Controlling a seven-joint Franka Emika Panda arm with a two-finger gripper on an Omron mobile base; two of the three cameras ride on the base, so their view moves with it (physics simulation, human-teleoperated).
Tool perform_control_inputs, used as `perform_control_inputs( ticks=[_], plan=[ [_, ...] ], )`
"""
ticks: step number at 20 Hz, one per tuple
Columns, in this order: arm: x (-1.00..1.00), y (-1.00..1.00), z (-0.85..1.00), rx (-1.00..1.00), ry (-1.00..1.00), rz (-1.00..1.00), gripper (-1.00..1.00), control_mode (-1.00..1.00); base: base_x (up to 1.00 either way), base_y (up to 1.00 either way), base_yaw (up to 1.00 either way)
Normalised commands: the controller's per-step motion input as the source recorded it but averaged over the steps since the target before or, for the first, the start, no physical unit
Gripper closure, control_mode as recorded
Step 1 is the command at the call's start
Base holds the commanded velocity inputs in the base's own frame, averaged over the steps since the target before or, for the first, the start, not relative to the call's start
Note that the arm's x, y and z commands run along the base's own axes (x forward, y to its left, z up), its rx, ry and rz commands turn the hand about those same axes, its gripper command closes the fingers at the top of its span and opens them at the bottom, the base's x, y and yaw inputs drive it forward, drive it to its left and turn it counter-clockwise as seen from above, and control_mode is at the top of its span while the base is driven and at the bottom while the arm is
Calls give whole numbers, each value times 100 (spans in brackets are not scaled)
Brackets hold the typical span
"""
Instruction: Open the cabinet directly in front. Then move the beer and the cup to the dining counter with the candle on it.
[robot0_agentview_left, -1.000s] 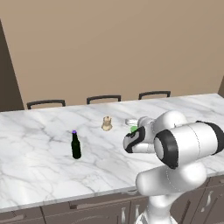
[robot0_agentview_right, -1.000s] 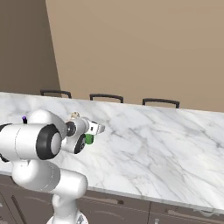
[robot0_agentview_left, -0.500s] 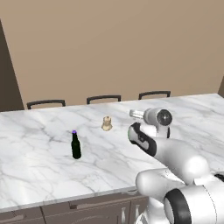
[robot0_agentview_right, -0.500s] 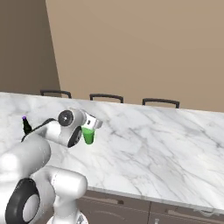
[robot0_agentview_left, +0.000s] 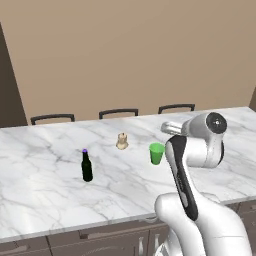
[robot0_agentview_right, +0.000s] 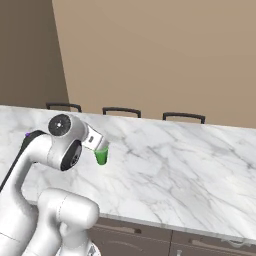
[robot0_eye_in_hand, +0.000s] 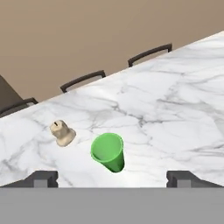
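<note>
The green cup (robot0_agentview_left: 156, 153) (robot0_agentview_right: 101, 157) (robot0_eye_in_hand: 108, 152) stands upright and free on the long white marble dining counter (robot0_agentview_left: 50, 200) (robot0_agentview_right: 190, 175). To its left sits the beige candle (robot0_agentview_left: 122, 142) (robot0_eye_in_hand: 62, 133). Farther left is the dark beer (robot0_agentview_left: 87, 166) with its purple cap, also upright. My gripper (robot0_eye_in_hand: 111, 178) (robot0_agentview_right: 99, 145) hovers just behind and above the cup, open. Its fingertips (robot0_eye_in_hand: 43, 177) are spread wide, with nothing between them. The cabinet is under the counter.
Three dark chair backs (robot0_agentview_left: 118, 112) (robot0_agentview_right: 121, 109) line the counter's far edge in front of a tan wall. Bare marble stretches to the right of the cup (robot0_eye_in_hand: 183, 113). Dark drawer fronts (robot0_agentview_right: 150, 235) run under the near edge.
The jaws have spread and let the cup go; it now stands alone on the marble. The hand has drawn up and back from it as the arm swung upright.
</note>
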Motion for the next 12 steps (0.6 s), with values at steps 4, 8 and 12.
perform_control_inputs(
  ticks=[4, 8, 12],
  plan=[
    [-100, 0, -2, 0, -10, 0, -100, -100, 0, 0, 0],
    [-100, 18, -33, 0, -15, 0, -100, -100, 0, 0, 0],
    [-97, -1, -26, 1, -31, -12, -100, -100, 0, 0, 0]
  ],
)
